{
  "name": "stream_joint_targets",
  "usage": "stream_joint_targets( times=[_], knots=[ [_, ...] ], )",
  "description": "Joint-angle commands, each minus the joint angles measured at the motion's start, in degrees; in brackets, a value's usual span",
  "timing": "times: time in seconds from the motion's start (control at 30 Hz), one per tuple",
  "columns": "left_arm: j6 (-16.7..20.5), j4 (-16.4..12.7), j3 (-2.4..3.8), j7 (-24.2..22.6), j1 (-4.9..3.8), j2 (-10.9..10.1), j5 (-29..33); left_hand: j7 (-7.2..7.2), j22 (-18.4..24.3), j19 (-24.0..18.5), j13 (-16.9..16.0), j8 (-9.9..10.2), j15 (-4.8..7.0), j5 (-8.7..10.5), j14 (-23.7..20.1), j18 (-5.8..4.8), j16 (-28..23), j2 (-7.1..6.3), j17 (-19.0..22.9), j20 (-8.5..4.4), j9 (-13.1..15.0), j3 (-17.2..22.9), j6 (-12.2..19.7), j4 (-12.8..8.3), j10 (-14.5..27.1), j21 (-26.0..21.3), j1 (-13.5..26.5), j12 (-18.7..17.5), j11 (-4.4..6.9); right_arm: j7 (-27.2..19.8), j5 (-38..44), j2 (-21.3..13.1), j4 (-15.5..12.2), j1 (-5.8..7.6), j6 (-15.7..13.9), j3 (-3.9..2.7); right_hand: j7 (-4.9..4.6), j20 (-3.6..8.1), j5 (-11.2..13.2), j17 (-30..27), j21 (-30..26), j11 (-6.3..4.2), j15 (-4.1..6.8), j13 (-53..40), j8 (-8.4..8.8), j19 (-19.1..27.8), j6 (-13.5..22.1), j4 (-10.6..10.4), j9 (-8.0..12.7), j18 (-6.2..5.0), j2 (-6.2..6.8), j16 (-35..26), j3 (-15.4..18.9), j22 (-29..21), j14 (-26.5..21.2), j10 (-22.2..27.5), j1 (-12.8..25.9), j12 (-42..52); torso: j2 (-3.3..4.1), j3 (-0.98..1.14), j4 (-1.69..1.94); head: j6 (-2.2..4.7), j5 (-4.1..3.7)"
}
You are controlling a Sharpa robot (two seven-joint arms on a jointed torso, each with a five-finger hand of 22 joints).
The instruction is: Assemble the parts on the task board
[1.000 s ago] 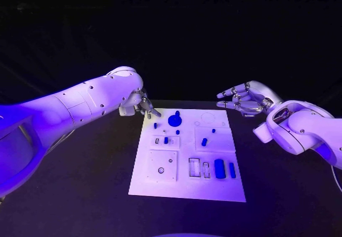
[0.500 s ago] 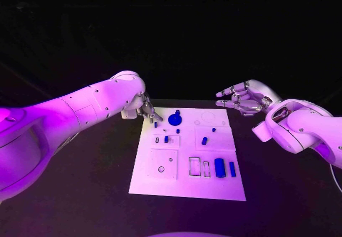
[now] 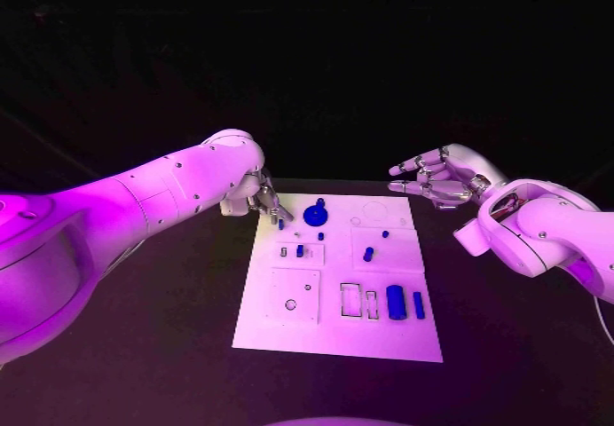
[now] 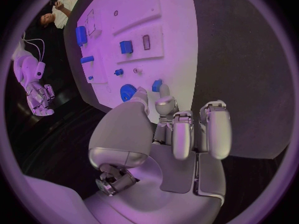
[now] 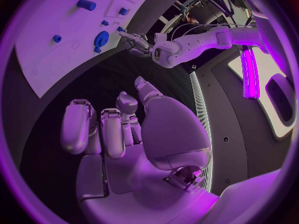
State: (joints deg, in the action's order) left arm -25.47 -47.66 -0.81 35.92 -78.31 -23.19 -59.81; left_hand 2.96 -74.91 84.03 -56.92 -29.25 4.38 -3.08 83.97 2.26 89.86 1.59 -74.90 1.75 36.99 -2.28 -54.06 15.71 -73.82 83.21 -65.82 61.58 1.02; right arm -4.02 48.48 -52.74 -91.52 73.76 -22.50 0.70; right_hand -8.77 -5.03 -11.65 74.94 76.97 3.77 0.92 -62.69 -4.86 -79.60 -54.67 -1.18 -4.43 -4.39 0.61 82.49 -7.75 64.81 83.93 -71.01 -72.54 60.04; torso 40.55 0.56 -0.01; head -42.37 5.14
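The white task board (image 3: 384,337) lies mid-table with blue parts on it. A small blue peg (image 3: 281,224) stands at its far left corner, beside a round blue gear (image 3: 315,214). My left hand (image 3: 263,200) hovers at that corner and holds nothing. In the left wrist view its thumb and one straight finger reach towards the peg (image 4: 157,85), with the gear (image 4: 127,91) beside it; whether they touch the peg I cannot tell. My right hand (image 3: 435,182) hangs off the board's far right corner, fingers loosely bent and apart, with nothing in it.
Larger blue blocks (image 3: 396,303) lie beside empty slots near the board's front right. Smaller blue pieces (image 3: 367,254) stand mid-board. The right wrist view shows the board (image 5: 50,59), the gear (image 5: 101,37) and my left hand (image 5: 134,41). Black table surrounds the board.
My left hand has edged slightly towards the board's far left corner and the small peg. The right hand has stayed put.
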Motion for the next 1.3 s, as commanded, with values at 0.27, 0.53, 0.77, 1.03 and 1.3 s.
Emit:
stream_joint_targets(
  times=[0.27, 0.53, 0.77, 1.03, 1.3],
  knots=[
    [-0.58, 0.5, -0.07, -0.63, 0.29, 0.46, 0.35, -0.03, -6.5, 2.33, -0.05, -0.2, 0.21, 0.14, 6.03, -0.11, 0.14, 0.29, -15.1, -0.05, -0.14, 0.06, -0.57, -0.54, -0.4, 0.27, -1.08, 0.25, 0.11, -0.3, 0.17, 0.05, -0.08, -0.04, 0.72, 0.0, -0.01, 0.01, -0.18, 5.8, -0.37, -0.15, -0.05, 0.02, -0.23, 0.2, -0.28, -0.22, -0.02, -0.63, -0.4, -0.2, 0.22, -0.01, 3.86, 0.19, -0.03, 0.38, 0.08, -0.02, 0.0, -0.1, -0.07],
    [-0.45, 0.47, -0.09, -0.73, 0.55, 0.55, 0.35, -0.06, -6.45, 2.29, 0.02, -0.23, 0.24, 0.14, 6.03, -0.09, 0.14, 0.51, -15.1, -0.09, -0.24, 0.15, -0.7, -1.01, -0.39, 0.21, -1.95, 0.21, 0.15, -0.29, 0.19, 0.09, -0.09, -0.04, 0.72, 0.0, -0.01, 0.01, -0.18, 5.8, -0.37, -0.15, -0.05, 0.02, -0.23, 0.2, -0.28, -0.22, -0.02, -0.63, -0.4, -0.2, 0.22, -0.01, 3.86, 0.19, -0.03, 0.38, 0.04, 0.01, -0.02, -0.28, -0.08],
    [0.27, 0.46, -0.09, -1.05, 0.61, 0.47, 0.33, -0.31, -6.35, 2.22, 0.22, -0.01, 0.46, 0.11, 6.03, -0.05, 0.14, 2.88, -15.1, -0.28, -0.62, 2.86, -0.45, -3.7, -0.27, 0.07, -6.48, 0.03, 0.4, -0.31, 0.22, 0.08, -0.09, -0.04, 0.69, 0.0, -0.01, 0.01, -0.18, 5.8, -0.37, -0.15, -0.05, 0.02, -0.23, 0.2, -0.28, -0.22, -0.02, -0.63, -0.4, -0.2, 0.22, -0.01, 3.86, 0.19, -0.03, 0.38, 0.01, 0.01, -0.02, -0.35, -0.12],
    [3.21, -0.23, -0.09, -2.42, 0.62, -0.05, 1.37, -0.13, -5.81, 1.97, 1.27, 0.45, 0.52, -0.12, 6.03, 0.09, 0.14, 3.94, -15.1, -0.67, -1.14, 16.04, 1.11, -10.16, 0.57, -0.51, -14.28, -1.43, 0.68, -0.28, 0.23, 0.09, -0.03, -0.04, 0.81, 0.0, -0.01, 0.01, -0.18, 5.8, -0.37, -0.15, -0.05, 0.02, -0.23, 0.2, -0.28, -0.22, -0.02, -0.63, -0.4, -0.2, 0.22, -0.01, 3.86, 0.19, -0.03, 0.38, 0.0, 0.0, -0.01, -0.5, -0.11],
    [5.87, -4.1, -0.07, -3.12, 0.56, -2.94, 4.48, -0.03, -5.76, 1.98, 1.99, -2.79, 0.39, -0.04, 6.03, 0.15, 0.14, -3.29, -15.1, -0.39, 0.35, 35.37, 1.72, -11.83, -0.07, -0.84, -6.07, -1.61, 0.43, -0.09, 0.23, 0.0, 0.05, -0.04, 1.12, 0.0, -0.01, 0.02, -0.33, 5.72, -0.43, -0.15, -0.03, 0.01, -0.25, 0.23, -0.3, -0.24, -0.03, -0.64, -0.45, -0.28, 0.29, -0.11, 3.84, 0.19, -0.17, 0.43, -0.09, 0.05, 0.08, -0.59, -0.24]
  ],
)
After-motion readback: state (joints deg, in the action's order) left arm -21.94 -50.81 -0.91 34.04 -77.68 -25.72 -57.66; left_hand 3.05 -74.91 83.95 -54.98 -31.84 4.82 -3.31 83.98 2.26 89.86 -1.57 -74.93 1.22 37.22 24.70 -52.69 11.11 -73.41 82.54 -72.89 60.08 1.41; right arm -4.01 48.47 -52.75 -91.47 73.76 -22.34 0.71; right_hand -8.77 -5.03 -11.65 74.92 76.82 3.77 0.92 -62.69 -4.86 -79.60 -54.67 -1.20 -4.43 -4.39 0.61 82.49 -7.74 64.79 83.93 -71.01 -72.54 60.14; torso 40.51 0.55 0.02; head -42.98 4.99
